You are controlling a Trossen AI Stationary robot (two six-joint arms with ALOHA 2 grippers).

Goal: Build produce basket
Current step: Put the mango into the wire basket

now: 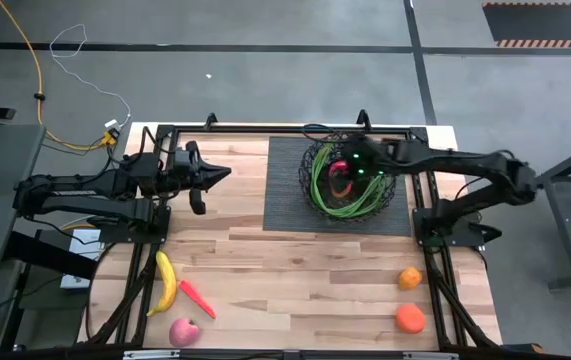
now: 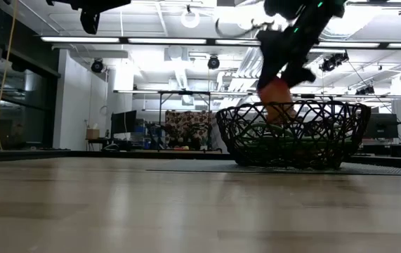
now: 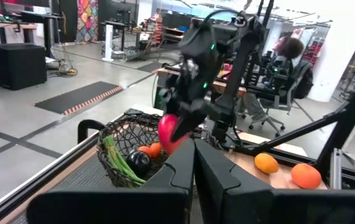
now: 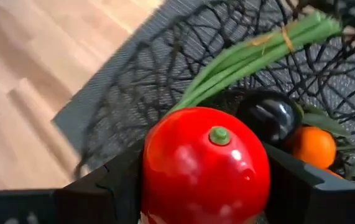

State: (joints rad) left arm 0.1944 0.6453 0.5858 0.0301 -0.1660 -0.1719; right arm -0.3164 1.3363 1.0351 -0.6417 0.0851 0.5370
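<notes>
Pale wood tabletop point(image 1: 305, 275) in an open workshop, grey floor around it, ceiling strip lights and desks visible beyond in the low view.

Right hand point(image 1: 350, 168) — over the wire basket point(image 1: 351, 180), fingers clamped on either side of a red pepper point(image 4: 206, 165) with a green stem nub. In the low view the pepper hangs at the basket's rim, part of it already below the rim line. The right arm reaches in from the tabletop's right edge.

Basket contents under the pepper: long green onions point(image 4: 252, 53) curling around the inside wall, a dark round fruit point(image 4: 269, 116), a small orange fruit point(image 4: 313, 147) touching it. The basket sits on a flat dark ribbed mat point(image 1: 290, 200) at the far middle of the tabletop.

Left hand point(image 1: 215, 175) — raised off the tabletop, left of the mat, fingers pressed together with nothing between them, pointing toward the basket.

Still out on the wood, near-left corner: yellow banana point(image 1: 166, 283), red chili pepper just beside it, pink-red apple point(image 1: 184, 332) nearest the edge. Near-right side: two oranges point(image 1: 410, 318) — one closer to the edge, the other a little farther in.
</notes>
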